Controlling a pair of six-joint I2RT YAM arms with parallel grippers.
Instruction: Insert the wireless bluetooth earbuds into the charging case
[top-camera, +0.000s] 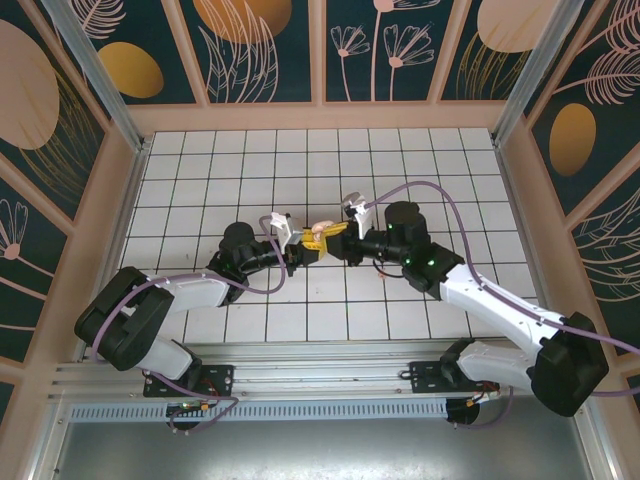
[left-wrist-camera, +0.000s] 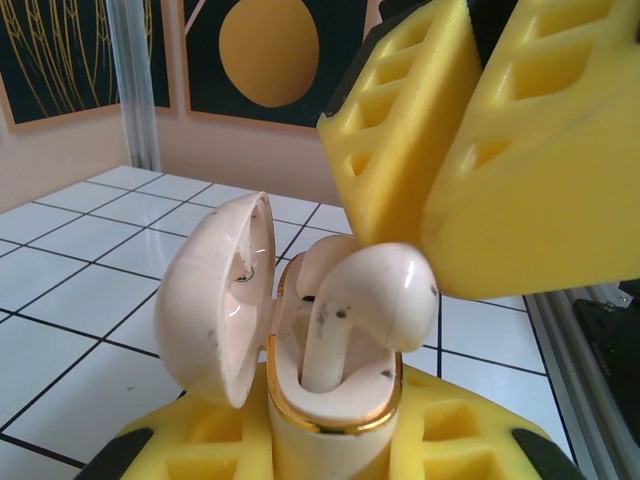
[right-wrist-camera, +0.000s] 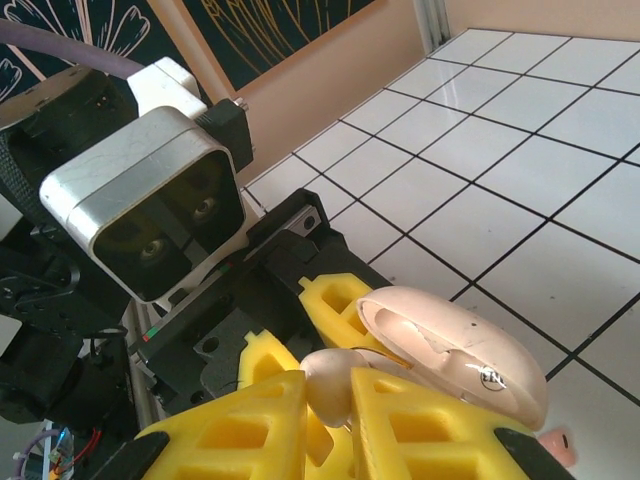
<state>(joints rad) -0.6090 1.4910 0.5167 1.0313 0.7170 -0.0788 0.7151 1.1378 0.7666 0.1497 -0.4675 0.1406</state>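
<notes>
Your left claw (left-wrist-camera: 330, 445) sits at the bottom of the left wrist view. Its yellow foam fingers (left-wrist-camera: 165, 440) are closed around the bottom half of the charging case (left-wrist-camera: 335, 395). The case stands upright in that claw, with the white tiled surface (left-wrist-camera: 70, 290) behind it. Its lid (left-wrist-camera: 210, 300) is open and leans off to the left like a little shell. A thin gold rim runs around the top of the bottom half. Your right claw (left-wrist-camera: 435, 225) comes in from the upper right of that same view, and its two yellow fingers are pinched on an earbud (left-wrist-camera: 375, 290). The earbud's thin stem points down into the open case. Its round head sits above the gold rim, right against the right claw's fingers. The earbud and the case are both pale pink-cream with small dark specks. In the right wrist view you see it from the other side. The right claw's fingers are at the bottom with the earbud squeezed between them, and the open lid lies just to the right. The grey box of the left wrist camera (right-wrist-camera: 150, 210) is at the upper left. A small pink bit (right-wrist-camera: 556, 445) peeks out under the lid at the lower right edge, and you cannot tell what it is. In the top view the two claws meet nose to nose near the middle of the surface. The left arm (top-camera: 170, 295) reaches in from the lower left and the right arm (top-camera: 490, 300) from the lower right.
</notes>
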